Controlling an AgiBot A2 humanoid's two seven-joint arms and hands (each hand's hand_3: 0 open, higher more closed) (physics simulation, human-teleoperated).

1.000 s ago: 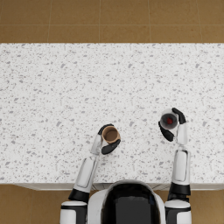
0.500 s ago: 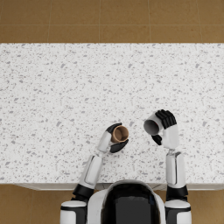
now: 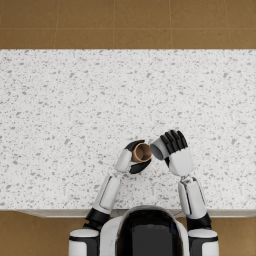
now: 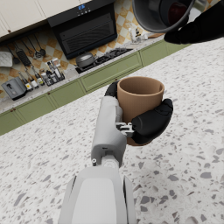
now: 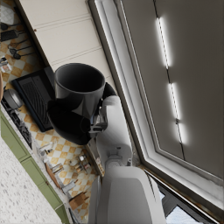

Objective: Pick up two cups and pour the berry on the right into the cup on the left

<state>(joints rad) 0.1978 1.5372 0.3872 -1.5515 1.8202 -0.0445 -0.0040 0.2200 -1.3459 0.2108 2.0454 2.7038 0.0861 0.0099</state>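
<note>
Counting stock: two cups, one berry, two hands, one speckled countertop [image 3: 60, 110].

Item one, brown cup [image 3: 142, 152]: upright, mouth up, lifted over the counter, just below and slightly right of the centre of the head view. The left hand [image 3: 134, 158] holds it, dark fingers [image 4: 151, 124] wrapped round the lower wall, thumb on the near side; the forearm runs up from 7 o'clock.

Item two, grey cup [image 3: 159, 148]: tipped on its side, mouth turned toward 9 o'clock, rim just beside the brown cup's rim. The right hand [image 3: 175, 152] grips it, back of the hand up, fingers folded over the body.

Item three, red berry [image 4: 177, 10]: lying inside the grey cup, near its wall, seen through the mouth in the left wrist view.
</note>
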